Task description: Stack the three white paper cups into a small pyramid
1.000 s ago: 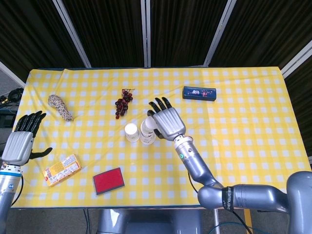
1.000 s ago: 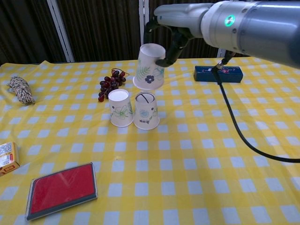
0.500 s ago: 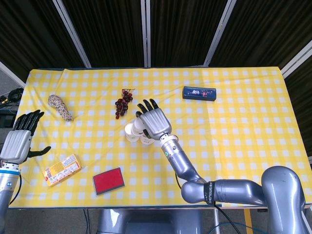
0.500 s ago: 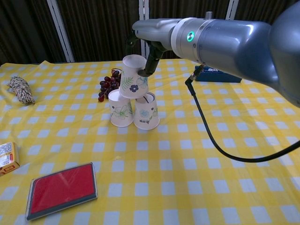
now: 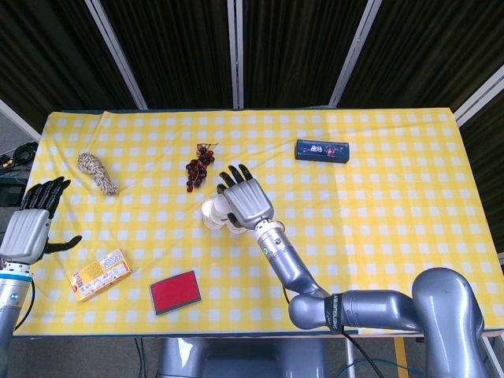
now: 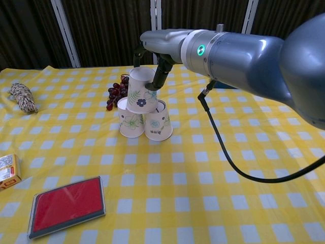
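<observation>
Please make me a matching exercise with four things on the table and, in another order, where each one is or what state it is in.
Things:
1. top cup
2. red case
3. grapes
4. blue box

Places or states:
A. behind the cups
B. far side, to the right
C. held by the right hand
D. near edge, lying flat

Pairs: 1-C, 2-D, 3-A, 4-B

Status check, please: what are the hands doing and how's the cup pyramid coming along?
Right hand holds the top cup on the two base cups, tilted, not released. Left hand open, idle at table edge. Grapes just behind the stack.
</observation>
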`<action>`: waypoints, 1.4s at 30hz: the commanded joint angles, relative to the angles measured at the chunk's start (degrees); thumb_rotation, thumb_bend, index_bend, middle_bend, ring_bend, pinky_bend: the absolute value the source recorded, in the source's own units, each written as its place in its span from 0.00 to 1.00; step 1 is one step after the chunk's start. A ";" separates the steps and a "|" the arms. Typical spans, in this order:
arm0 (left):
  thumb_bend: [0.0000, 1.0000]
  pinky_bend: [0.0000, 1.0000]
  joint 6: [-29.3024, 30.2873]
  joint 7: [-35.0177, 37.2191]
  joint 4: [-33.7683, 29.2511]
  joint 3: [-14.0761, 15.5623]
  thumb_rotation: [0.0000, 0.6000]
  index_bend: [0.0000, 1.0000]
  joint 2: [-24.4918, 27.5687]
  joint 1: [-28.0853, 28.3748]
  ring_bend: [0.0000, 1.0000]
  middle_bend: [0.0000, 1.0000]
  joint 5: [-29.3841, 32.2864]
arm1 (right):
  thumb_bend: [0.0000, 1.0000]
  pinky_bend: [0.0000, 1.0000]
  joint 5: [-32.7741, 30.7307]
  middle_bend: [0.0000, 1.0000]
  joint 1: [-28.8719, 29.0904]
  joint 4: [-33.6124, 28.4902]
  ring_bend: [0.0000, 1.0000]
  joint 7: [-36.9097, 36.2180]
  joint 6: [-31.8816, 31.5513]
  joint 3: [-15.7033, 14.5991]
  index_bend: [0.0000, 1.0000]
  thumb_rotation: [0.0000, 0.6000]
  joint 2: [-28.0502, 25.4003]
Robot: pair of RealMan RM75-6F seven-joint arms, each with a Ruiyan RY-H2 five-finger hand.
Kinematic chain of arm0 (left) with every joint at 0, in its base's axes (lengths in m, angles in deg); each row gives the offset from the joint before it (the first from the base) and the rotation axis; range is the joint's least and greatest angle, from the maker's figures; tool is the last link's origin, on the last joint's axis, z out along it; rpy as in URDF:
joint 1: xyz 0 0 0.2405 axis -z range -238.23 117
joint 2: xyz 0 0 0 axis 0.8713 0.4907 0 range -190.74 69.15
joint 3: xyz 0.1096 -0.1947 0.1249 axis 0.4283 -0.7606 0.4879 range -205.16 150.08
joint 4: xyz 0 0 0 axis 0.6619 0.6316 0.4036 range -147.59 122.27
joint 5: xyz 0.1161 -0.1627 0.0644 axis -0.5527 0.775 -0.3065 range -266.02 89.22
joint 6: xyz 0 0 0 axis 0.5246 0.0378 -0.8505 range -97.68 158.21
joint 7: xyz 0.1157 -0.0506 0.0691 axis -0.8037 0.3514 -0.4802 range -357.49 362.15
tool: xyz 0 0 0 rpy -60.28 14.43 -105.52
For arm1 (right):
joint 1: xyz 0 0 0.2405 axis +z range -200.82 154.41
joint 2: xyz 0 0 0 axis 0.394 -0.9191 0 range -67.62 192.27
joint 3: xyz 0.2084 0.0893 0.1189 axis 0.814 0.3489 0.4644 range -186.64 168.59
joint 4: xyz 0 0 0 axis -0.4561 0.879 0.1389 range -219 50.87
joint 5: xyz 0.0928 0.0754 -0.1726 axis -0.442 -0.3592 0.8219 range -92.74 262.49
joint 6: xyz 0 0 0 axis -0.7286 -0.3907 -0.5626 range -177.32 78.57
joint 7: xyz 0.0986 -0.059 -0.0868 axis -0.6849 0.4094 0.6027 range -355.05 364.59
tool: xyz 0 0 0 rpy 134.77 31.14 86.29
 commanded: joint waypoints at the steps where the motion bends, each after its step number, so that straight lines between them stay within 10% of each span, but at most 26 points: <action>1: 0.17 0.00 0.01 0.02 -0.01 -0.05 1.00 0.00 0.03 -0.03 0.00 0.00 0.03 | 0.32 0.00 0.09 0.13 0.20 0.45 0.00 0.02 0.00 -0.30 0.41 1.00 0.27; 26: 0.17 0.00 -0.16 -0.24 0.29 -0.48 1.00 0.00 -0.10 -0.23 0.00 0.00 0.42 | 0.17 0.00 4.17 0.00 -2.60 -5.11 0.00 2.12 -7.05 -2.92 0.16 1.00 -4.24; 42: 0.06 0.00 2.04 -5.70 0.88 0.84 1.00 0.00 -2.42 -1.15 0.00 0.00 -1.09 | 0.13 0.00 27.71 0.00 -30.16 -5.50 0.00 -21.01 -23.98 -20.55 0.01 1.00 -19.35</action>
